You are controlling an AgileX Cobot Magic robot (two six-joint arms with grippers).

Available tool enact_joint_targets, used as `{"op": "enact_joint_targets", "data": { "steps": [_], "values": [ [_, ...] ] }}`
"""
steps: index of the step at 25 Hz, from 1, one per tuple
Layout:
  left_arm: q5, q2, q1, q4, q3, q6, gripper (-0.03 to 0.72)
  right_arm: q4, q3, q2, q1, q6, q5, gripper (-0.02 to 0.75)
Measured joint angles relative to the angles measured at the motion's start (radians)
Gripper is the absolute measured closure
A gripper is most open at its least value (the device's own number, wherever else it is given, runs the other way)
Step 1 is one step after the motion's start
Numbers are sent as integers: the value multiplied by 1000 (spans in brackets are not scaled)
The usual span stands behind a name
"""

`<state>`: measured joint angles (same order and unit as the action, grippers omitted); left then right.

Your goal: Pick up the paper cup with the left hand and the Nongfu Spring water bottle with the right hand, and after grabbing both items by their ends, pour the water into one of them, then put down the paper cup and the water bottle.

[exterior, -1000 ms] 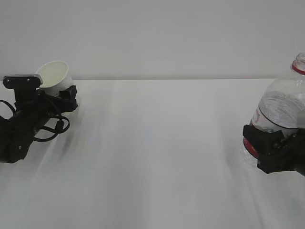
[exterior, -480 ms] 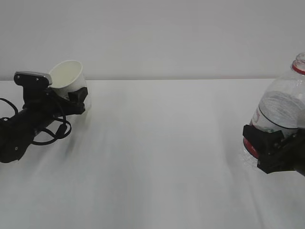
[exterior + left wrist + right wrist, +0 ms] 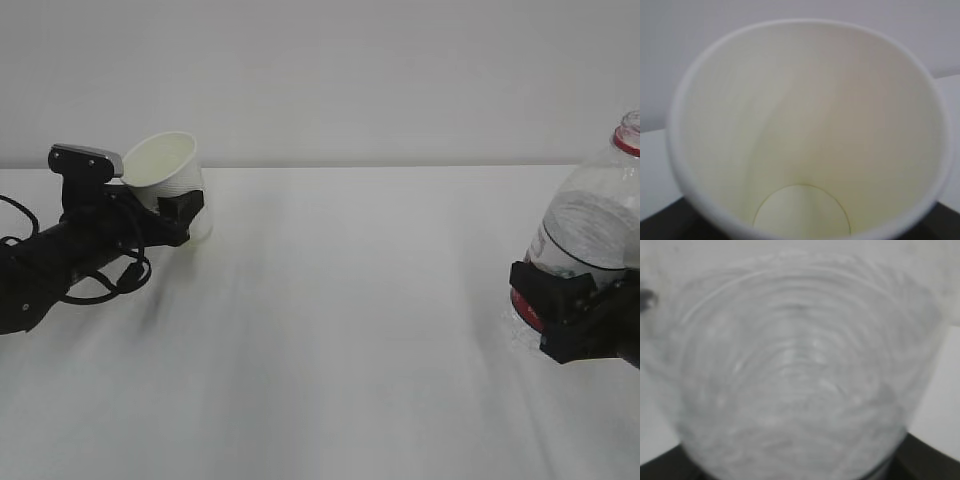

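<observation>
- My left hand (image 3: 170, 215) is at about 10 o'clock of the table (image 3: 340, 320), low over it. Its jaws hold the cup (image 3: 168, 170) by its side, so the rim is free for pouring.
- The cup is tilted: its mouth looks up and toward 10 o'clock, to my wrist. I judge this comes from the low, flat pose of my arm; I would need to bring it upright before any water goes in.
- In my left wrist view the cup (image 3: 805, 130) fills the picture and its inside is cream and dry, nothing poured yet.
- The middle of the table is bare, so the two things are well apart. The pour must happen nearer the middle, I think.
- My right hand (image 3: 580, 310) is at 3 o'clock, closed around the low part of the bottle (image 3: 590, 230), at the red label. The bottle stands upright with its open neck at 12 o'clock, which keeps the water inside.
- In my right wrist view the bottle (image 3: 795, 375) is only a blur of ribs; the water level I cannot tell.
</observation>
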<state>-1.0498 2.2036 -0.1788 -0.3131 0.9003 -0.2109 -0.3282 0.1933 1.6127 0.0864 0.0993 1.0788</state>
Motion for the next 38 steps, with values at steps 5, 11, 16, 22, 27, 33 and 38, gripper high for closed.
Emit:
{"op": "enact_joint_targets", "data": {
  "steps": [5, 11, 16, 22, 27, 33, 38],
  "values": [
    [48, -2, 0, -116, 0, -97, 146, 0, 0, 0, 0, 0, 0, 287],
    [46, -4, 0, -233, 0, -168, 137, 0, 0, 0, 0, 0, 0, 287],
    [52, -18, 0, -307, 0, -187, 136, 0, 0, 0, 0, 0, 0, 287],
    [71, -64, 0, -418, 0, -226, 135, 0, 0, 0, 0, 0, 0, 287],
    [75, -74, 0, -553, 0, -285, 135, 0, 0, 0, 0, 0, 0, 288],
    [75, -74, 0, -639, 0, -314, 135, 0, 0, 0, 0, 0, 0, 288],
    [29, -74, 0, -667, 0, -317, 134, 0, 0, 0, 0, 0, 0, 288]
  ]
}}
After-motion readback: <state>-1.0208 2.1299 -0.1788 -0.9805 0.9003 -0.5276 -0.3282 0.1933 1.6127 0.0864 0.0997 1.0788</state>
